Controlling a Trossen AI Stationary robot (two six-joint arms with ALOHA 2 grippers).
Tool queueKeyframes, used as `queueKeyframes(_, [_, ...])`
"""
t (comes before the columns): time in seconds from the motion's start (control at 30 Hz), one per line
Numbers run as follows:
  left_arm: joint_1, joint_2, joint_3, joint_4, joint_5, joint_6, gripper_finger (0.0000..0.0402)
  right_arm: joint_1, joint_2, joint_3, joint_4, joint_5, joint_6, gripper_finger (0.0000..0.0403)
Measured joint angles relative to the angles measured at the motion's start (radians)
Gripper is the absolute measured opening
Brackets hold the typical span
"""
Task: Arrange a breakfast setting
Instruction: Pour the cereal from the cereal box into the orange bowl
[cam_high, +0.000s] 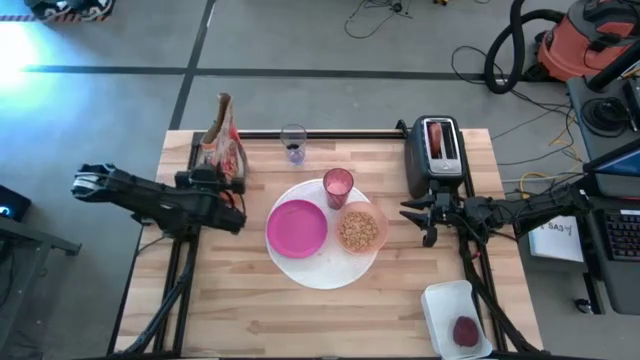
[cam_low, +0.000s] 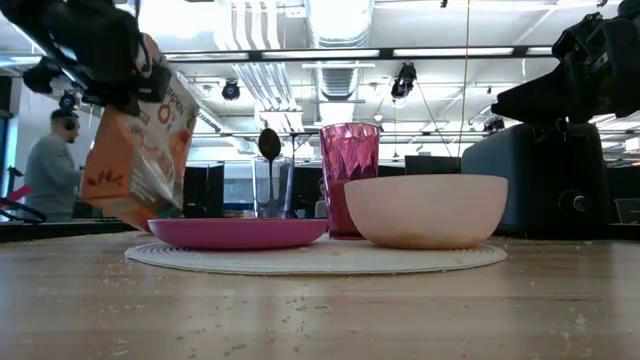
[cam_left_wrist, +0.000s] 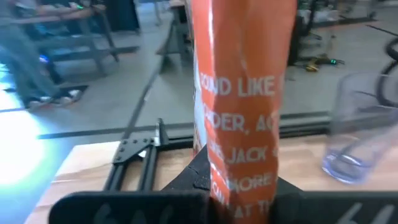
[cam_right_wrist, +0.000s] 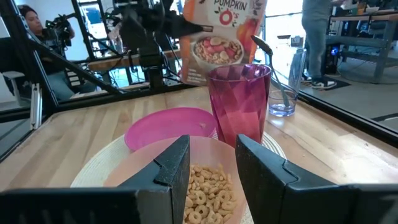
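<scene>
Already the translucent pink bowl (cam_high: 361, 230) holds cereal and sits on the big white round disc (cam_high: 322, 268), touching its right part, with the magenta plate (cam_high: 296, 228) just left of the bowl and the pink tumbler (cam_high: 338, 186) just behind it. The main risk, as I judge it, lies with the cereal bag (cam_high: 223, 144) left of the bowl, beyond the plate: the left tool (cam_left_wrist: 242, 193) grips it, the bag leans, and its top looks open, so a tilt or a slack grip could scatter cereal over the table (cam_high: 250, 310) or drop the bag onto the plate. It is also near the clear glass (cam_high: 293, 143) that holds the dark spoon (cam_low: 269, 150), which a swing could knock over.

Right of the bowl, the right tool (cam_right_wrist: 208, 165) hangs with its fingers a narrow gap apart and empty, pointing at the bowl's rim; a careless advance could push the bowl into the tumbler. Farther right stands the toaster (cam_high: 438, 153) with the round toasted bread (cam_high: 437, 138) in its slot, and the small dark-red fruit (cam_high: 466, 331) lies in a white tray (cam_high: 438, 302) well in front of the bowl.
</scene>
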Motion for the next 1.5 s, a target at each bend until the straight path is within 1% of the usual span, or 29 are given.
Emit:
queueKeyframes(0.13, [0.058,0.049,-0.038,0.026,-0.003,-0.038,0.0,0.0,0.0,0.0,0.0,0.0,-0.001,0.0118])
queueKeyframes(0.3, [0.122,0.1,-0.057,0.043,-0.008,-0.059,0.0,0.0,0.0,0.0,0.0,0.0,-0.001,0.0118])
queueKeyframes(0.4, [0.159,0.126,-0.075,0.05,-0.031,-0.088,0.0,0.0,0.0,0.0,0.0,0.0,-0.001,0.0118])
queueKeyframes(0.53, [0.208,0.156,-0.111,0.068,-0.073,-0.09,0.0,0.0,0.0,0.0,0.0,0.0,0.0,0.0118])
queueKeyframes(0.67, [0.237,0.182,-0.135,0.094,-0.107,-0.089,0.0,0.0,0.0,0.0,0.0,0.0,0.0,0.0118])
queueKeyframes(0.87, [0.249,0.216,-0.14,0.102,-0.117,-0.082,0.0003,0.0,0.0,0.0,0.0,0.0,0.0,0.0118])
queueKeyframes(1.0, [0.251,0.229,-0.14,0.107,-0.115,-0.086,0.0028,0.0,0.0,0.0,0.0,0.0,0.0,0.0118])
queueKeyframes(1.23, [0.257,0.227,-0.141,0.107,-0.106,-0.078,0.0098,0.0,0.0,0.0,0.0,0.0,-0.001,0.0118])
queueKeyframes(1.37, [0.257,0.223,-0.115,0.105,-0.062,-0.082,0.0127,0.0,0.0,0.0,0.0,0.0,-0.001,0.0118])
queueKeyframes(1.5, [0.252,0.206,-0.056,0.07,0.001,-0.047,0.0144,0.0,0.0,0.0,0.0,0.0,0.0,0.0118])
